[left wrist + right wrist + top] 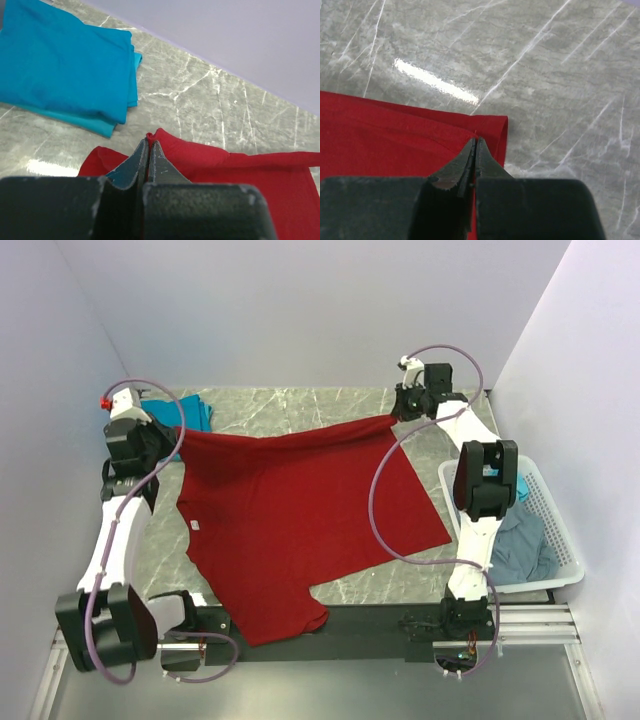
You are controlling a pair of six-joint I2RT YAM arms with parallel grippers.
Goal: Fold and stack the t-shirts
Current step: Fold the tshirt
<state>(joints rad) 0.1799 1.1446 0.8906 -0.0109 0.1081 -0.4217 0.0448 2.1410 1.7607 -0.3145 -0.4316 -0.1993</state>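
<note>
The red t-shirt (300,510) lies spread across the middle of the table, its far edge lifted and pulled taut between both grippers. My left gripper (178,436) is shut on its far left corner; in the left wrist view red cloth (215,160) sits between the closed fingers (148,141). My right gripper (398,418) is shut on the far right corner; in the right wrist view the hem (490,125) is pinched at the fingertips (475,142). A folded teal t-shirt (185,412) (65,65) lies at the far left. A grey-blue t-shirt (522,545) lies in the basket.
A white lattice basket (560,530) stands at the right edge of the marble table (300,405). Walls close in at the back and both sides. The black rail with the arm bases (380,625) runs along the near edge, and the shirt's near sleeve overlaps it.
</note>
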